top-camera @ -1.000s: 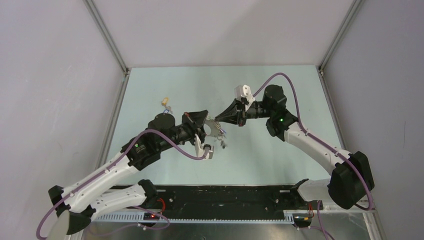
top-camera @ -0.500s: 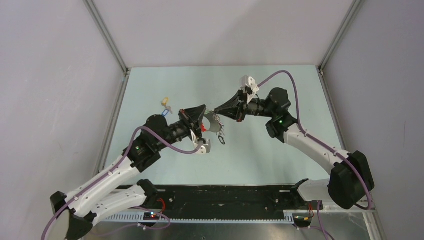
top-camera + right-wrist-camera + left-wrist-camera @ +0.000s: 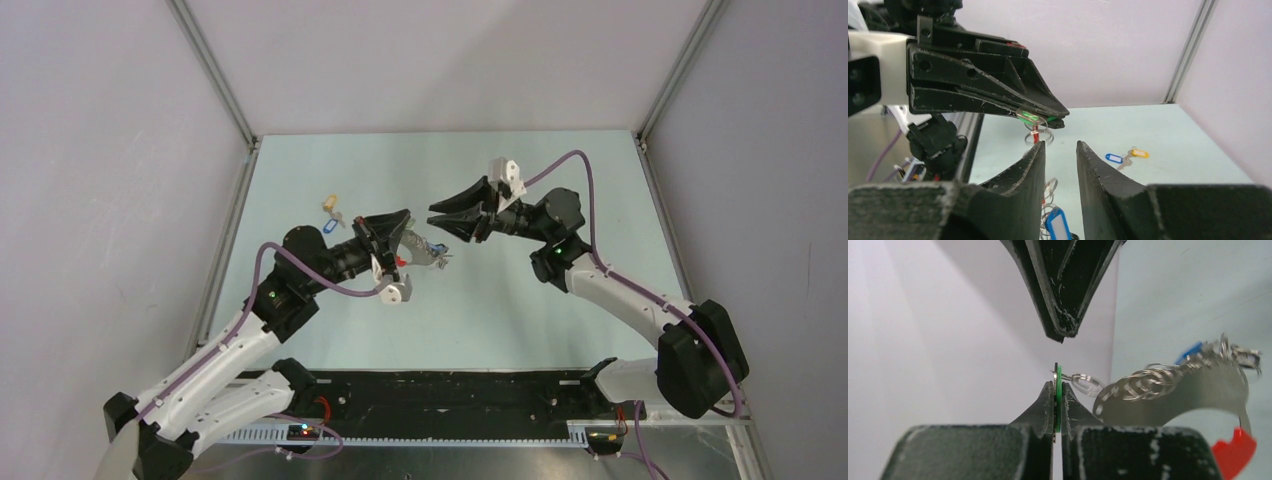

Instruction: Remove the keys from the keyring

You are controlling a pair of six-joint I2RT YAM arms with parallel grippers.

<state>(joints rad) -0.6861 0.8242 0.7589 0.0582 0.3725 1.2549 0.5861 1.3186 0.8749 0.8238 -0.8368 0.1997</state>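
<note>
Two changes now: the right gripper is parting its jaws and backing away, while the left gripper is still pinching the green plastic key tag, the silver red-banded keyring dangling from it above the pale mint worktop.

Right gripper opens and backs off
Its jaws have parted, clear of the keyring; the left gripper has shifted toward 11 o'clock.

Pale green table (matte) between white walls.
</note>
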